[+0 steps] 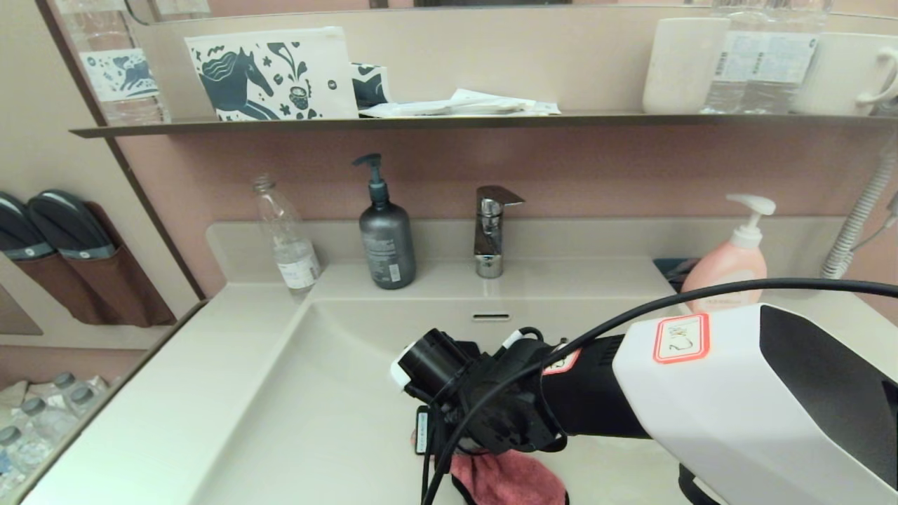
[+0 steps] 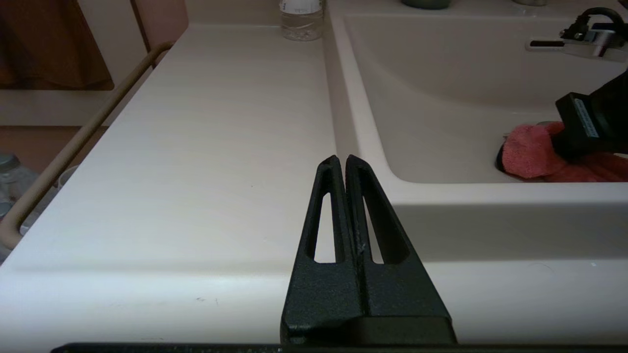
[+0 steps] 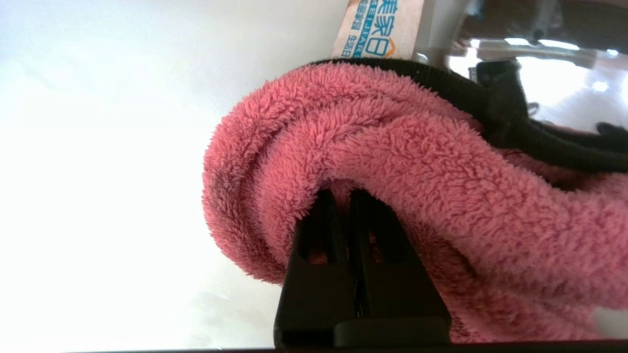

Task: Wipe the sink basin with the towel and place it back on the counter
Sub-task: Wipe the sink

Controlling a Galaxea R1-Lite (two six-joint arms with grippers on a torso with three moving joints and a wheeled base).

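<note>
The coral-pink towel (image 1: 508, 480) lies bunched on the floor of the cream-white sink basin (image 1: 330, 393), near its front. My right gripper (image 3: 343, 193) is shut on the towel (image 3: 417, 162), its fingertips buried in the fluffy folds. From the head view the right wrist hides the fingers, and only the towel's lower part shows under it. The towel (image 2: 532, 152) also shows in the left wrist view, inside the basin (image 2: 441, 98). My left gripper (image 2: 341, 159) is shut and empty, low over the counter (image 2: 206, 147) near the basin's front left corner.
On the back ledge stand a clear bottle (image 1: 287, 238), a grey pump bottle (image 1: 386, 235), the chrome faucet (image 1: 491, 228) and a pink soap bottle (image 1: 729, 259). The overflow slot (image 1: 491, 316) is in the back wall. A dark shelf (image 1: 449, 123) with cups hangs above.
</note>
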